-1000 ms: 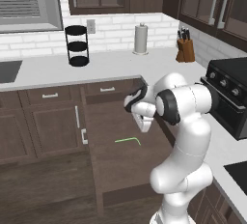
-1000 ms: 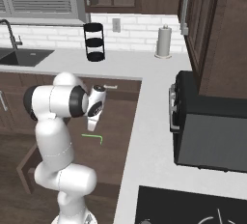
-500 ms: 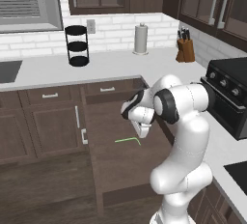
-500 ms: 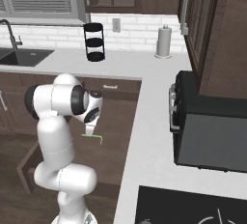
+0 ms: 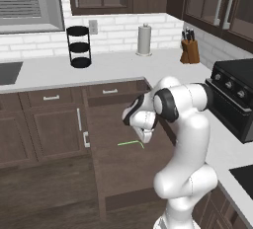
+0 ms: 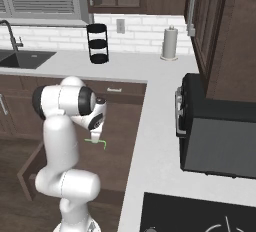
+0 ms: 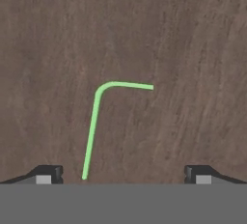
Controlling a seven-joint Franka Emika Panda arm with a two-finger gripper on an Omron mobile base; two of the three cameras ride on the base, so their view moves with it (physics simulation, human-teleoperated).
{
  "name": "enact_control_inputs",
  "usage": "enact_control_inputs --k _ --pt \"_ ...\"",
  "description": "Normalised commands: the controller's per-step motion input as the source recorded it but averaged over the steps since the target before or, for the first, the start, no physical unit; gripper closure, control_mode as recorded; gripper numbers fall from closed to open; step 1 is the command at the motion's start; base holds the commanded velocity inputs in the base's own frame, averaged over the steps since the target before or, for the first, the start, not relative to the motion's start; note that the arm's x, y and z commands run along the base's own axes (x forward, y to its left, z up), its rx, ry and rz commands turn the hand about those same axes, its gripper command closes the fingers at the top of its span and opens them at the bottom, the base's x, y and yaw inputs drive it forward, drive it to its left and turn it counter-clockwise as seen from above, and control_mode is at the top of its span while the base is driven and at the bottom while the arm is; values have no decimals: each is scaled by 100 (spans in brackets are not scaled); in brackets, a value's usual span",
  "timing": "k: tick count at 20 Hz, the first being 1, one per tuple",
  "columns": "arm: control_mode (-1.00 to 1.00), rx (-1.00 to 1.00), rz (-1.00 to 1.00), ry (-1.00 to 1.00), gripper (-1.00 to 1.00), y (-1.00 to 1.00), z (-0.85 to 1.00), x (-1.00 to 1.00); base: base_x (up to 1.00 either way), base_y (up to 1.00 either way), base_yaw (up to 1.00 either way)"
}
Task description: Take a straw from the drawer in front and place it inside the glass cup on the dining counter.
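Note:
The drawer (image 5: 114, 170) stands pulled open below the white worktop, its dark wood floor bare apart from the straw. The straw (image 5: 130, 144) is thin, bright green and bent near one end, and it lies flat on that floor (image 6: 120, 148). My gripper (image 5: 145, 137) hangs just above it, pointing down. In the hand view the straw (image 7: 95, 121) runs up between the spread fingertips (image 7: 48, 173) toward its bend, and the gripper (image 7: 123, 173) is open and holds nothing. From the right base the gripper (image 6: 95, 134) sits right over the straw (image 6: 96, 141). The glass cup and the dining counter are out of view.
On the worktop stand a black three-tier rack (image 5: 79, 48), a paper towel roll (image 5: 144, 39) and a knife block (image 5: 189, 50). A black stove (image 5: 236, 103) lies to the right. Closed drawers and doors (image 5: 52, 124) flank the open drawer on the left.
The hand has come down a little closer to the straw. The jaws have stayed wide apart and the straw has not moved.

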Motion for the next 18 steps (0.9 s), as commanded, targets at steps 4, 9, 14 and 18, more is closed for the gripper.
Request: enact_control_inputs --k 4,9,14,18 --pt "-100 0 0 0 -100 0 -10 28 0 0 0" --pt "-100 -1 0 0 -100 0 -17 17 0 0 0" --pt "-100 -3 0 0 -100 0 -24 1 0 0 0" --pt "-100 -2 0 0 -100 0 -16 6 0 0 0"
